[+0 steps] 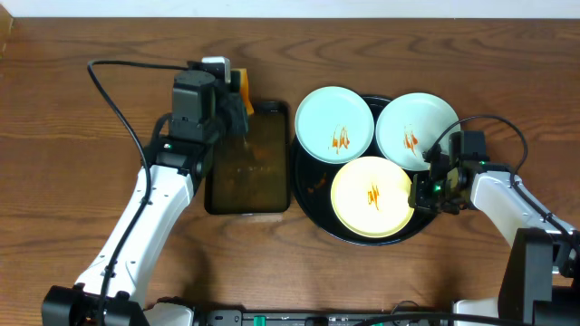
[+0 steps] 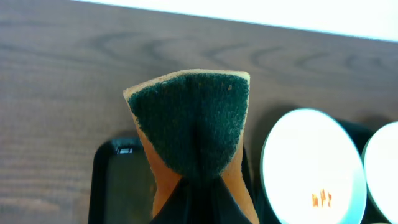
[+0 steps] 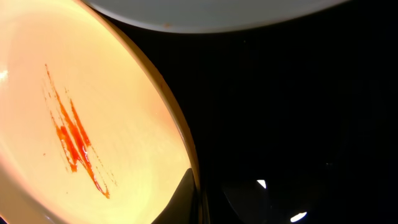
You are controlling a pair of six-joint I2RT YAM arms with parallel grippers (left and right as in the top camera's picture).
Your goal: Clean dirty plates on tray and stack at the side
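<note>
Three plates lie on the round black tray [image 1: 313, 192]: a bluish-white plate [image 1: 334, 122] at the back left, a second bluish-white plate [image 1: 417, 127] at the back right, and a cream-yellow plate [image 1: 372, 197] in front. All have orange sauce smears. My right gripper [image 1: 424, 190] is shut on the cream-yellow plate's right rim; the right wrist view shows a finger [image 3: 196, 199] on that plate [image 3: 93, 112], beside the black tray [image 3: 298, 112]. My left gripper [image 1: 237, 107] is shut on an orange sponge with a green pad [image 2: 193, 118], held over the far end of the rectangular tray.
The rectangular black tray [image 1: 208, 181] with brownish water sits left of the round tray; it also shows in the left wrist view [image 2: 115, 180]. The back left plate [image 2: 311, 165] lies right of the sponge. Bare wooden table surrounds both trays.
</note>
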